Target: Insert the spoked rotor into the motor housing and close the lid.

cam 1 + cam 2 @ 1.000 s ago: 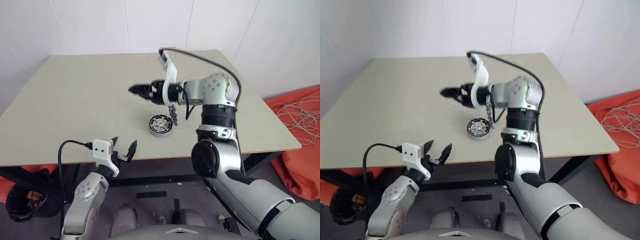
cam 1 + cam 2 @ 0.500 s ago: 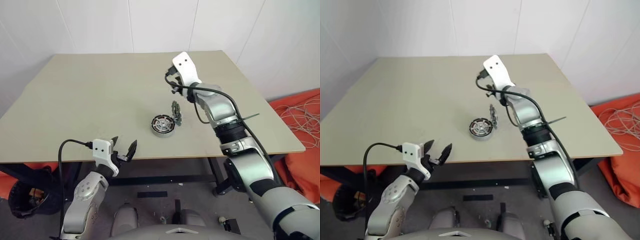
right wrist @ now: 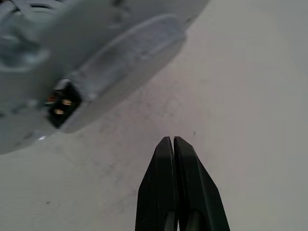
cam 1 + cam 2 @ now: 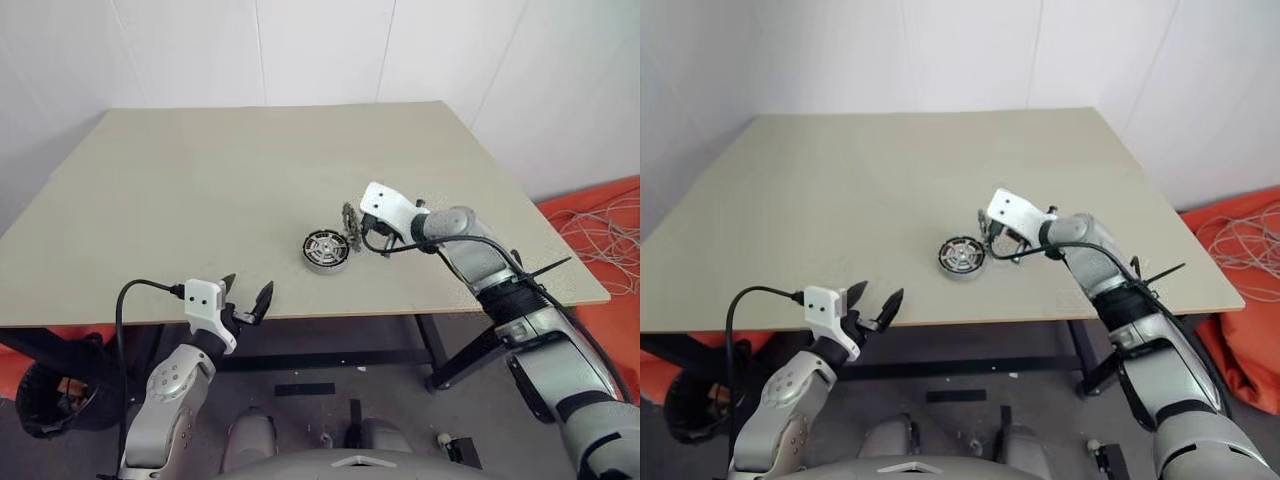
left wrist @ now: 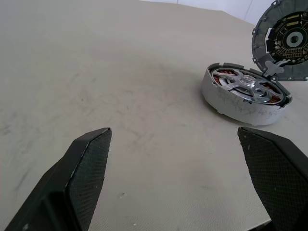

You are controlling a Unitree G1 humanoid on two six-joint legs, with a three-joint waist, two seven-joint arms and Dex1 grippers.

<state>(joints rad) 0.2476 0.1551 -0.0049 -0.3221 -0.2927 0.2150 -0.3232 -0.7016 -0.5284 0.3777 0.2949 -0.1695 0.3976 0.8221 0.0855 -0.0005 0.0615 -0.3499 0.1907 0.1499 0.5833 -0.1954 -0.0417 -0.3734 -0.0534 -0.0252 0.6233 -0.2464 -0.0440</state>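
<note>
The motor housing (image 4: 325, 250), a round silver-grey cup with copper windings, sits near the table's front middle. The spoked rotor (image 5: 246, 83) lies seated inside it. The lid (image 5: 284, 38), a dark round disc, stands upright at the housing's right edge. My right gripper (image 4: 362, 238) is low over the table just right of the lid, its fingers (image 3: 166, 163) shut with nothing between them. A pale grey part with a small connector (image 3: 60, 103) looms close ahead of it. My left gripper (image 4: 247, 295) hangs open before the table's front edge, well short of the housing.
The beige table (image 4: 180, 180) meets a white wall at the back. An orange cushion with loose white cable (image 4: 600, 225) lies on the floor to the right. Dark clutter (image 4: 50, 395) sits under the table's left side.
My right arm swung from above the table's middle down and to the right, rolled its wrist and shut its fingers beside the lid. The left arm, housing and lid stayed put.
</note>
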